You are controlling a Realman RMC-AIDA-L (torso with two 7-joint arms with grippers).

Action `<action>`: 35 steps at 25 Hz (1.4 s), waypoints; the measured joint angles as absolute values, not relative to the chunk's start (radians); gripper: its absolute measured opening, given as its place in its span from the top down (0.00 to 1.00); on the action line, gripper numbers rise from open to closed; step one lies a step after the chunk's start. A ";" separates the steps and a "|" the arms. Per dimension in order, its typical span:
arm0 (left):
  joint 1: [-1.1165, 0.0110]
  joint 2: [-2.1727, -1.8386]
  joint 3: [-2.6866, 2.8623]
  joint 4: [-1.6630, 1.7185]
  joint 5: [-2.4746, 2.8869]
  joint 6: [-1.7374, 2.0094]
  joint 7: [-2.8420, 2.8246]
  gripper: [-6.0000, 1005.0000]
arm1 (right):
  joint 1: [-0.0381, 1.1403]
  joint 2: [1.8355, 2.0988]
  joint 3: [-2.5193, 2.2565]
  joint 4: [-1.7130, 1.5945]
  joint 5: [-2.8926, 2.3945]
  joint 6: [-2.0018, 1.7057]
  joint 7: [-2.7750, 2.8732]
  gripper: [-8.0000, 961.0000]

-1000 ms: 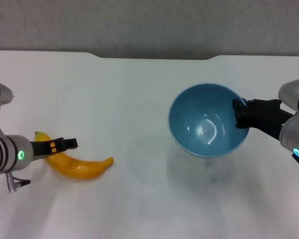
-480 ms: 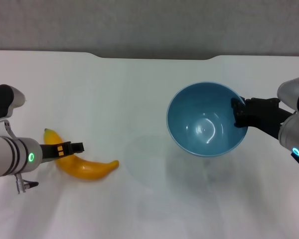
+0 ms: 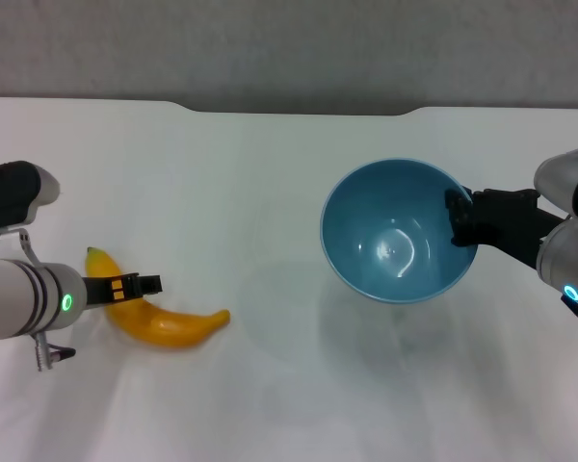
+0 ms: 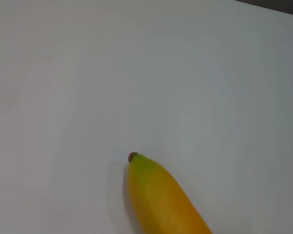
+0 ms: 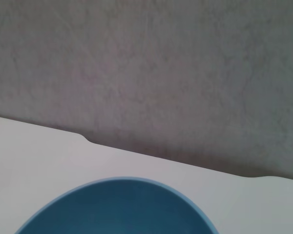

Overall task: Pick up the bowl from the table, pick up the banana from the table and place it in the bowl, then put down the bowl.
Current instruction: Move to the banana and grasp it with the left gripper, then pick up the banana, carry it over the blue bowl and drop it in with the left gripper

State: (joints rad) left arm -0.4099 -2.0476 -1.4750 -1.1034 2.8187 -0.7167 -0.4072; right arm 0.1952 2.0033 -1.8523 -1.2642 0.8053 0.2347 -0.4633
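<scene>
Two arms are in view over one white table (image 3: 270, 192), which fills the head view and carries a shallow notch in its far edge. All positions below are referenced to the bowl.

Item 1, table: plain white top; a grey wall runs behind its far edge. In the right wrist view the same far edge and notch (image 5: 176, 158) appear beyond the bowl's rim.

Item 2, bowl (image 3: 395, 236): light-blue, glossy, round and deep, mouth tilted toward the head camera. A soft shadow lies on the table below and nearer than it, consistent with the bowl being held clear of the surface. Its interior holds nothing.

Item 3, right gripper (image 3: 458, 223): at the bowl's right-hand rim, black fingers clamped on that rim, one finger showing inside the lip. The right arm extends away from the bowl toward the right edge of the view.

Item 4, left gripper (image 3: 135, 285): well to the left of the bowl, low over the table, its black fingers at the banana's upper side. Whether these fingers are apart or closed on the fruit cannot be told.

Item 5, banana (image 3: 159, 318): yellow-orange, curved, lying well apart from the bowl on its left. The left wrist view shows its greenish end (image 4: 136, 163) with a small dark tip against the table.
</scene>
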 joint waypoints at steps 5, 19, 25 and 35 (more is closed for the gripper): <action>-0.433 -2.048 -1.468 -1.067 2.819 -0.714 -0.410 0.12 | 0.197 2.003 -1.854 -1.264 0.805 0.235 -0.463 0.95; -0.437 -2.048 -1.466 -1.063 2.819 -0.711 -0.415 0.25 | 0.197 2.003 -1.854 -1.264 0.805 0.235 -0.463 0.95; -0.428 -2.047 -1.466 -1.079 2.819 -0.710 -0.413 0.41 | 0.196 2.003 -1.854 -1.264 0.805 0.235 -0.463 0.95; -0.417 -2.048 -1.466 -1.105 2.856 -0.718 -0.422 0.47 | 0.195 2.005 -1.854 -1.264 0.805 0.235 -0.461 0.95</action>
